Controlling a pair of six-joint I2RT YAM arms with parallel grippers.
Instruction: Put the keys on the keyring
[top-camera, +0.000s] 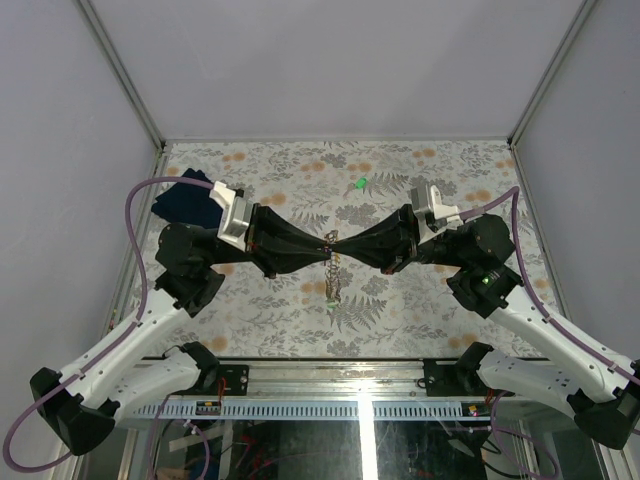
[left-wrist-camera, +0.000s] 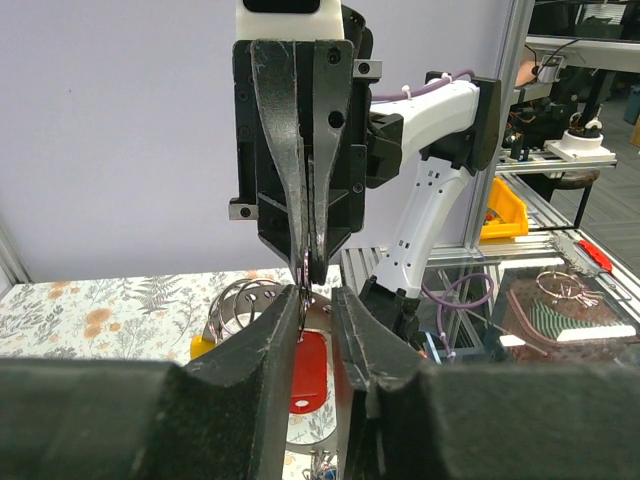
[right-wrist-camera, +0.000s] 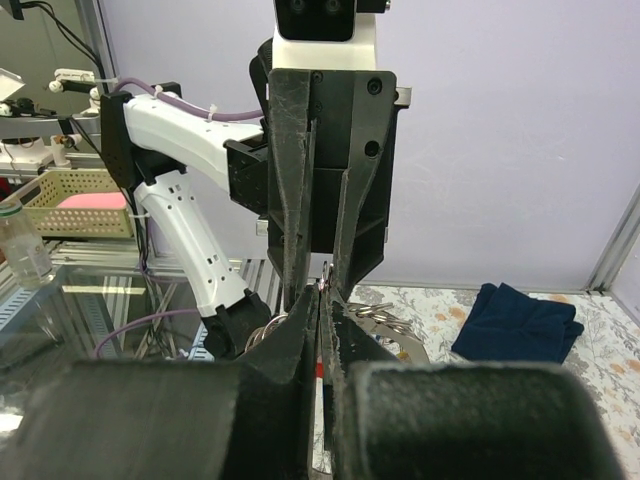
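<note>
Keyring (left-wrist-camera: 303, 282) hangs above the middle of the table (top-camera: 440, 300), pinched in the near-shut jaws of your right gripper (right-wrist-camera: 320, 300), tip to tip with the left gripper (left-wrist-camera: 318, 300), jaws narrow, hold unclear; any misaligned push could twist it loose, dropping the dangling red-tagged key (left-wrist-camera: 310, 372).

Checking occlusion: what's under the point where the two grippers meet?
A chain hangs toward the table; the left wrist view shows a red tag and silvery rings below. The keyring itself is mostly covered by fingertips.

Mid-table, left claw (top-camera: 325, 246) tip-to-tip against right claw (top-camera: 341, 246); cloth (top-camera: 185, 201) at far-left corner.
</note>
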